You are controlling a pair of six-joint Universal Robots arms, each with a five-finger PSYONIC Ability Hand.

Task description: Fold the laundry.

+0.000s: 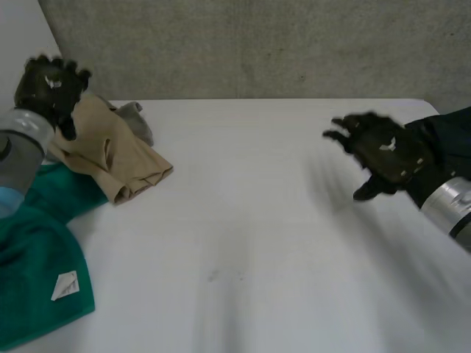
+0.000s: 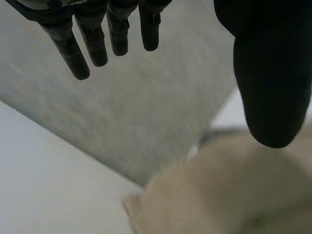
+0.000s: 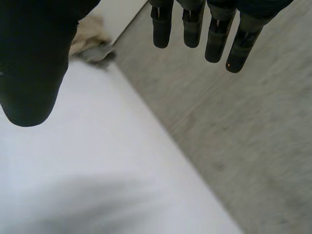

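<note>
A crumpled tan garment (image 1: 110, 151) lies at the table's far left, with a grey cloth (image 1: 136, 118) behind it and a teal towel (image 1: 37, 257) with a white label in front of it. My left hand (image 1: 50, 87) hovers open above the tan garment's far left part, holding nothing; in the left wrist view its fingers (image 2: 92, 36) point straight out toward the grey wall. My right hand (image 1: 383, 151) floats open above the bare right side of the table, holding nothing. The right wrist view shows its straight fingers (image 3: 195, 24) and, far off, the tan garment (image 3: 87, 34).
The white table (image 1: 257, 243) ends at a far edge below a grey concrete wall (image 1: 257, 44). The laundry pile is heaped at the left edge, the teal towel reaching the near left corner.
</note>
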